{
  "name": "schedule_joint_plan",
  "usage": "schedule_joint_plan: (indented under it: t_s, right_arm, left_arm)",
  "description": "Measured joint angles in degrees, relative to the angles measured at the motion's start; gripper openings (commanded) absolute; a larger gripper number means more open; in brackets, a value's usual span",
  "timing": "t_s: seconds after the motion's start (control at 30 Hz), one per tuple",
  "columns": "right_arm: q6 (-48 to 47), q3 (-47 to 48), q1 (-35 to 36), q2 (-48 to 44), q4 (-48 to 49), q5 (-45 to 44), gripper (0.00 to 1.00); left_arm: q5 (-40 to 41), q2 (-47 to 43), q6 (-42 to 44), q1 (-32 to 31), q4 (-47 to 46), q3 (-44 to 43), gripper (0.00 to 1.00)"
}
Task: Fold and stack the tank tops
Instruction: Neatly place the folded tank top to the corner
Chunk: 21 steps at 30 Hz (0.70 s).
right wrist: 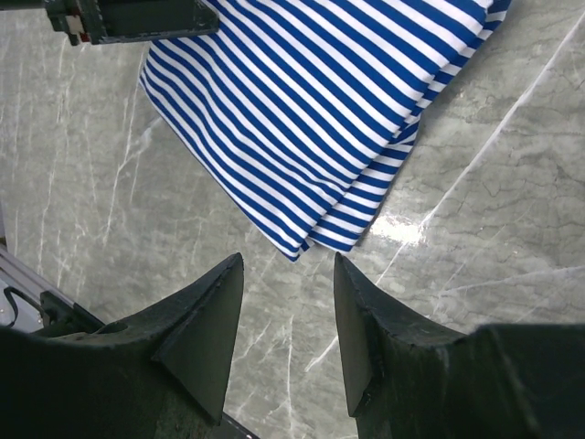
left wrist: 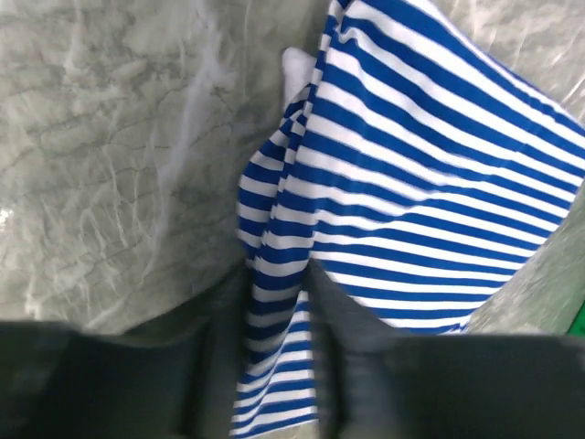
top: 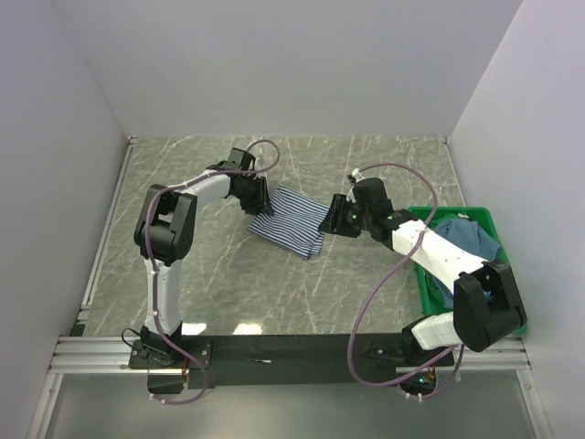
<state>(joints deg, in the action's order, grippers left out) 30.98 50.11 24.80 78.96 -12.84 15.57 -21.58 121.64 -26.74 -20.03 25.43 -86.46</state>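
The navy-and-white striped tank top [top: 291, 223] lies folded on the marble table, mid-centre. My left gripper [top: 260, 198] is at the middle of its left edge. In the left wrist view its jaws [left wrist: 279, 302] are closing on a bunched fold of the striped tank top [left wrist: 420, 183]. My right gripper [top: 333, 219] is open and empty, just right of the striped top's near corner [right wrist: 302, 119], with bare table between its fingertips [right wrist: 288, 265]. The teal-blue tank top [top: 464, 240] lies bunched in the green crate [top: 483, 218].
The green crate stands at the right edge of the table, under my right arm. Grey walls close the back and sides. A metal rail [top: 110, 219] runs along the table's left edge.
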Motion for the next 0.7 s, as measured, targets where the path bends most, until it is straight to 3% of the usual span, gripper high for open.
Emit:
schedule_joint_plan:
  t_s: [0.03,0.07,0.17,0.47,0.7]
  right_arm:
    - [0.0,0.0,0.0,0.0,0.0,0.1,0.51]
    - [0.0,0.0,-0.1,0.0,0.0,0.1,0.51]
    - [0.0,0.0,-0.2,0.0,0.0,0.2,0.51]
    - [-0.2,0.0,-0.4,0.0,0.0,0.1,0.51]
    - [-0.4,0.0,-0.6,0.0,0.0,-0.1,0.51]
  left_arm:
    - [0.5,0.3,0.2,0.1,0.2,-0.1,0.28]
    - [0.3,0.7,0.2,0.1,0.3,-0.3,0.16]
    - [0.2,1.5,0.0,0.2,1.5,-1.6,0.01]
    - [1.3,2.0,-5.0,2.6,1.6,-2.6,0.01]
    - [2.2,1.9,-13.7,17.1,-4.8,-0.5,0.01]
